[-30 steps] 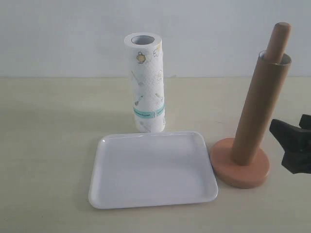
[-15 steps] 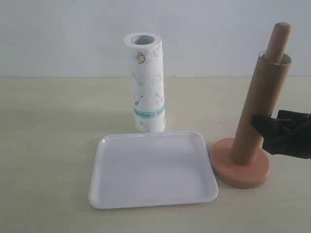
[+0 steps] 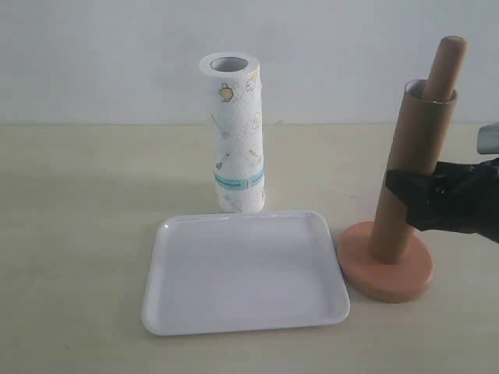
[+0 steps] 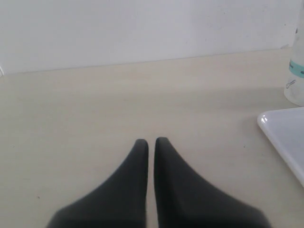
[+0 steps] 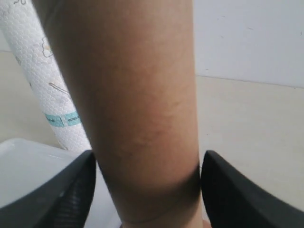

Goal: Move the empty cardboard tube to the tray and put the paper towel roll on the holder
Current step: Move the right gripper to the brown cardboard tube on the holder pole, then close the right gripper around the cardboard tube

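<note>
Pale beige table surface runs back to a plain light wall, and all items stand in the centre and right of the exterior view. The tray lies flat at lower centre with nothing on it. The paper towel roll stands upright just behind the tray's far edge, at upper centre, with its hollow core facing up. The holder stands at the right of the frame, just beside the tray's right edge, and its rounded pole tip is exposed at the top. The empty cardboard tube is sleeved over the pole and leans slightly, with its lower end down at the disc base. The right gripper enters from the right edge at about the tube's mid-height. The right wrist view shows one finger on each side of the tube, but the fingers are not yet closed on it. The left gripper does not appear in the exterior view. Its own wrist view shows its fingers together, holding nothing, above bare table near a corner of the tray.
</note>
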Robot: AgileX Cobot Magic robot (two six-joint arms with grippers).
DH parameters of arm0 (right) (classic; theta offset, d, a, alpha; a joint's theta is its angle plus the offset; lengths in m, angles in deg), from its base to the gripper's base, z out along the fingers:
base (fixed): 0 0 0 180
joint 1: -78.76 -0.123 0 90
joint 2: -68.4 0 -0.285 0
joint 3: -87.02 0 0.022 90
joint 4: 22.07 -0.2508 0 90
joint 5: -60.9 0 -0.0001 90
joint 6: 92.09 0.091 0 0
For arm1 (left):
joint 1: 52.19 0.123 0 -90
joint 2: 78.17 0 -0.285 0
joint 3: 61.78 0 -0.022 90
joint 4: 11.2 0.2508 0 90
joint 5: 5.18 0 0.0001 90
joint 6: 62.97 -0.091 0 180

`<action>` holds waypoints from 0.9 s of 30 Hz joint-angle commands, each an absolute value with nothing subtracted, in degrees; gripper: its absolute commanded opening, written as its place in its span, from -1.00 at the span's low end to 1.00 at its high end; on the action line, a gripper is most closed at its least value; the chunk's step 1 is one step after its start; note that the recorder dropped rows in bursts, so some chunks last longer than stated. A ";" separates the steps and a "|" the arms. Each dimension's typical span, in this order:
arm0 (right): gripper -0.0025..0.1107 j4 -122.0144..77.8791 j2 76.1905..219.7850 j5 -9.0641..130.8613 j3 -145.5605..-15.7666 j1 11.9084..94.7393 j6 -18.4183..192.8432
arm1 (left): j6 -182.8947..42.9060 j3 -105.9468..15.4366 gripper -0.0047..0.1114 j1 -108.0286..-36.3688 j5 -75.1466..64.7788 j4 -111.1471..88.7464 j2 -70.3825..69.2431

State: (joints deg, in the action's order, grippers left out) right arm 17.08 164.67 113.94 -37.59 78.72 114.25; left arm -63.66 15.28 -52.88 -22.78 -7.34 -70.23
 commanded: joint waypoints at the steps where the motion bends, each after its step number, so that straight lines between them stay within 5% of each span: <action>1: 0.12 17.20 164.87 114.56 -38.16 78.74 114.43 | -63.97 15.44 -0.85 -52.76 -22.56 -7.63 -70.38; 6: 0.17 16.00 164.87 111.16 -38.16 78.74 115.01 | -63.97 15.44 -0.85 -52.76 -22.56 -7.63 -70.38; 12: 0.89 14.66 164.87 110.75 -38.16 78.74 117.71 | -63.97 15.44 -0.85 -52.76 -22.56 -7.63 -70.38; 27: 0.90 12.83 164.87 117.10 -38.16 78.74 120.98 | -63.97 15.44 -0.85 -52.76 -22.56 -7.63 -70.38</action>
